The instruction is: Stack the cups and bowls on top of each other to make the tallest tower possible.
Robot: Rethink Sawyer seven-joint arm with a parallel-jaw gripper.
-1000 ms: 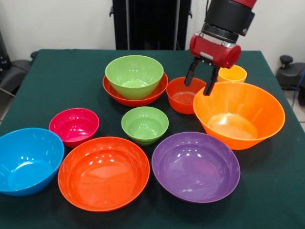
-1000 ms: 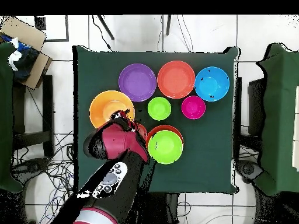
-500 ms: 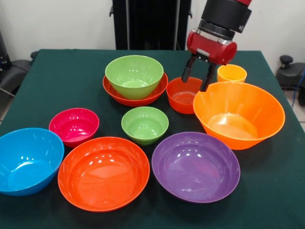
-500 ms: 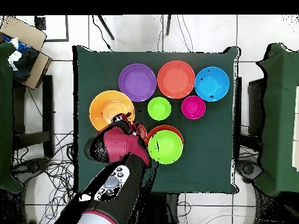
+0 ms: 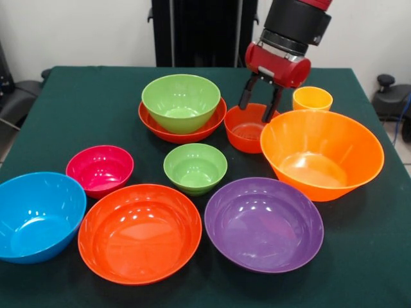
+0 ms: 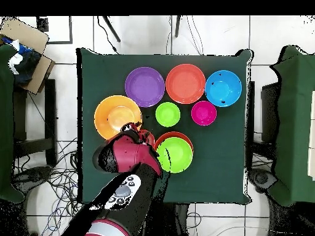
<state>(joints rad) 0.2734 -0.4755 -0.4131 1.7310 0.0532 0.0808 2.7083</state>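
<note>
My gripper [image 5: 256, 106] hangs open and empty just above the far rim of a small red-orange bowl [image 5: 246, 133]. To its right stands the yellow-orange cup [image 5: 313, 99], behind the large orange bowl [image 5: 321, 154]. The tower is a medium lime green bowl [image 5: 181, 101] nested in a wide red-orange bowl [image 5: 186, 133], left of the gripper. In the overhead view the gripper [image 6: 136, 130] sits between the orange bowl [image 6: 117, 117] and the green bowl [image 6: 174, 154]; the arm hides the cup there.
Loose bowls fill the near half of the table: small lime green [image 5: 195, 168], magenta [image 5: 99, 169], blue [image 5: 37, 215], large red-orange [image 5: 139, 232] and purple [image 5: 263, 224]. A cardboard box [image 6: 24, 46] lies off the table.
The open gripper has drifted left in the front view and risen a little, from the large orange bowl's far rim to above the small red-orange bowl. The bowls have not moved.
</note>
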